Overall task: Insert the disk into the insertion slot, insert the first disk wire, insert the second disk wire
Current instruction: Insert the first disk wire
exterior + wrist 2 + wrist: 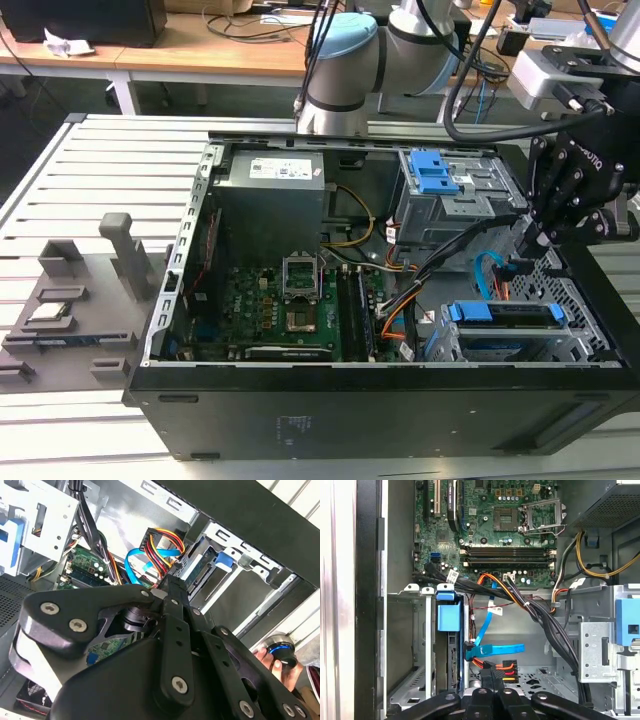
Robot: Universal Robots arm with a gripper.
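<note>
**Disk wire insertion: holding the plug square**

**Status.** In the exterior view, my gripper [537,240] hangs at 1 o'clock from the disk [510,314]. The disk is seated in the insertion slot [570,340], at the 4 o'clock corner of the computer case [300,420]. The taller cage [450,195] stands at 11 o'clock from the slot. In the first wrist view, my fingers are clamped together on the black plug [486,664], which trails red, orange and yellow leads near the disk's rear edge. The blue flat wire [495,650] ends at that same edge. I cannot tell whether it is fully home.

**Method (my judgement).**
1. Hold the plug face parallel to the disk's connector row.
2. Press straight along the row's axis, without rocking.
3. Keep the leads slack and clear of the blue flat wire.
4. Use light force; resistance suggests misalignment.

**Disk appearance.** The disk shows a bright blue carrier tab and a dark, narrow rear edge. Its label is hidden inside the slot.
</note>
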